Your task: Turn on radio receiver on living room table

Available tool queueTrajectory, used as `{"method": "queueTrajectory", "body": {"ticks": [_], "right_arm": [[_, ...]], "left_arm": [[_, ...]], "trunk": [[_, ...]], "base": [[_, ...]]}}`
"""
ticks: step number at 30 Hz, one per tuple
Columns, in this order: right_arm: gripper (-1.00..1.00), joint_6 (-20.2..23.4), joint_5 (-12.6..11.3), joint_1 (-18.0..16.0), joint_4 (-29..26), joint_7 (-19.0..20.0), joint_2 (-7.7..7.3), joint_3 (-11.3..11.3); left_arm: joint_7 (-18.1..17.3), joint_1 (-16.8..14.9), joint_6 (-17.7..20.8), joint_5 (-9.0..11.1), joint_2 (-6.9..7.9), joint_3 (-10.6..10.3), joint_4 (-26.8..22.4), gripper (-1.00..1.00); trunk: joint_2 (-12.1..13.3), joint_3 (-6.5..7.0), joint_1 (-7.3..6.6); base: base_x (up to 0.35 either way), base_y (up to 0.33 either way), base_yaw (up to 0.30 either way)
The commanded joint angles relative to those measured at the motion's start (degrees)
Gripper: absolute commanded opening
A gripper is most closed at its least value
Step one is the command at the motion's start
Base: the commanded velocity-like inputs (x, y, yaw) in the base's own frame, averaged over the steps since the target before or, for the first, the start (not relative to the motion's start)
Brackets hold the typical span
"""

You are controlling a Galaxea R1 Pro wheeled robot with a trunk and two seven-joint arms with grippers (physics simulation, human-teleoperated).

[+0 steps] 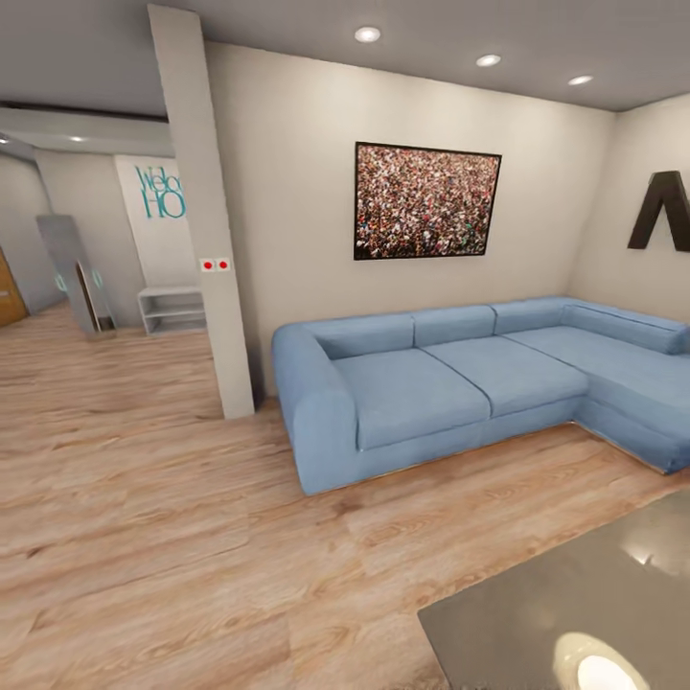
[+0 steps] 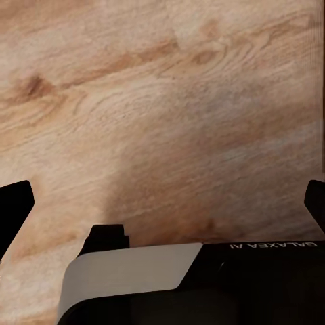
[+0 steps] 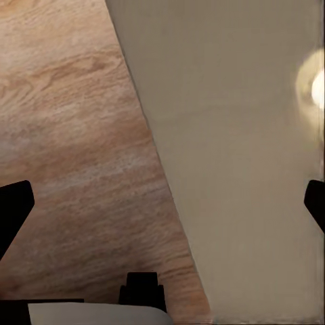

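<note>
My left gripper (image 2: 162, 196) hangs over bare wood floor (image 2: 162, 101), its two fingertips spread wide to opposite edges of the left wrist view, with nothing between them. My right gripper (image 3: 162, 200) is likewise spread wide and holds nothing; it sits above the edge of the table (image 3: 244, 156), whose glossy grey top carries a bright lamp reflection (image 3: 315, 88), with floor planks alongside.

From the head camera, the near corner of that table (image 1: 575, 594) shows at lower right, again with a round glare spot on it. The part of the top I can see bears nothing; I cannot locate the radio receiver from these views.

Beyond the table stands a light-blue L-shaped sofa (image 1: 450, 383) against the wall, well apart from the table, with open floor between. Above it hangs a framed crowd photo (image 1: 426, 201); a large black letter (image 1: 663, 213) is on the right wall. A white pillar (image 1: 206, 220) with two red switches (image 1: 215, 264) stands left of the sofa. Farther left are a white low shelf (image 1: 172, 309), a leaning mirror (image 1: 75, 273) and teal wall lettering (image 1: 161, 192).
</note>
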Motion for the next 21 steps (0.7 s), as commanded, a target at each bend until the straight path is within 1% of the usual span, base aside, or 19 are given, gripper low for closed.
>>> {"method": "queueTrajectory", "body": {"ticks": [1,21], "right_arm": [[1.0,0.0,0.0,0.0,0.0,0.0,0.0,0.0],[1.0,0.0,0.0,0.0,0.0,0.0,-0.03,0.0]], "left_arm": [[0.0,0.0,0.0,0.0,0.0,0.0,0.0,1.0],[0.1,0.0,0.0,0.0,0.31,0.0,0.0,1.0]], "trunk": [[0.0,0.0,0.0],[0.0,0.0,0.0]], "base": [[0.0,0.0,-0.278],[0.0,0.0,-0.278]]}}
